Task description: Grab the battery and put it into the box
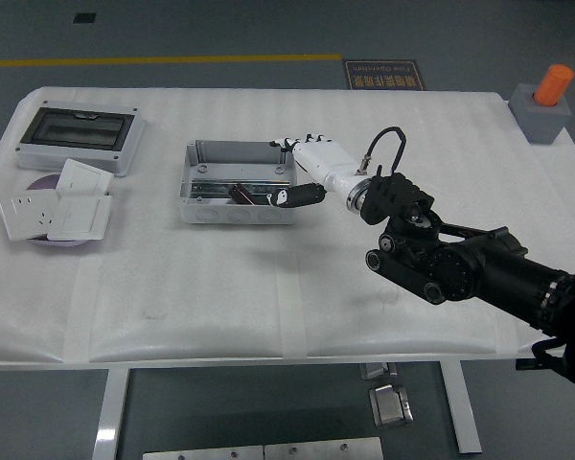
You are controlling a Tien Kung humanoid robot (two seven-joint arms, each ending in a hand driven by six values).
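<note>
Battery (241, 193) lies inside the box (197, 203), right of centre. My right hand (302, 171) hangs over the box's right end, fingers (298, 195) spread, holding nothing. Risk: pulling out, a finger catches the wall and drags the box across the desk (220, 278).

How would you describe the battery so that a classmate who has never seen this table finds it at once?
Start at the open grey box in the middle of the white table. Inside it, just left of the robot's white right hand, lies the battery: a small dark cylinder, one of the dark loose items in the box.
</note>
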